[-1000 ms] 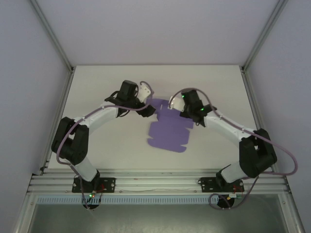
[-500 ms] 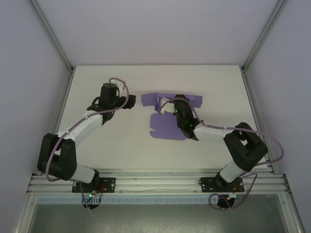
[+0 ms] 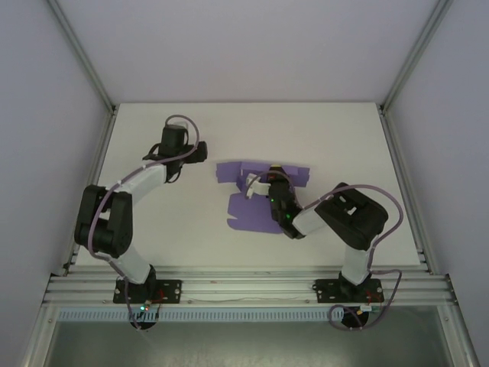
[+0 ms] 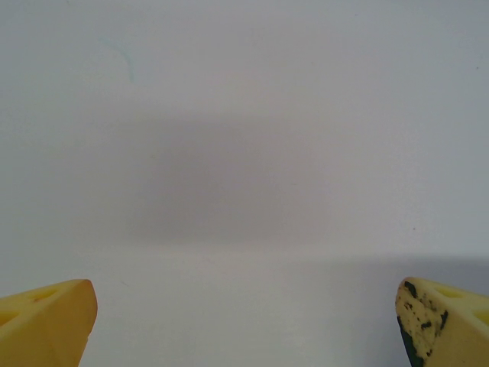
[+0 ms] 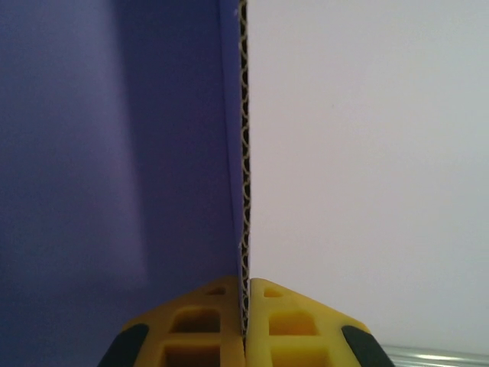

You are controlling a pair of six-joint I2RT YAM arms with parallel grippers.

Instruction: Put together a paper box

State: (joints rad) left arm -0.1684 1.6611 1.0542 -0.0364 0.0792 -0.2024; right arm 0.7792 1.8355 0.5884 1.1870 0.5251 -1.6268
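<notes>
The paper box (image 3: 246, 214) is a purple die-cut sheet in the middle of the white table, its far flaps (image 3: 229, 171) spread sideways. My right gripper (image 3: 263, 183) stands over the sheet's far part. In the right wrist view its yellow fingers (image 5: 206, 329) are pressed together on the card's corrugated edge (image 5: 244, 153), with the purple face (image 5: 114, 153) to the left. My left gripper (image 3: 200, 153) hovers left of the sheet and apart from it. Its fingertips (image 4: 46, 321) stand wide open over bare table, nothing between them.
Aluminium frame rails (image 3: 229, 283) run along the near edge by the arm bases. Grey walls (image 3: 46, 115) close in the table on the left, right and back. The right arm's elbow (image 3: 351, 214) is folded back to the right of the sheet.
The right arm has drawn its elbow in, while its gripper and the sheet's far part have moved only a little. The left gripper has drawn away leftward from the sheet.
</notes>
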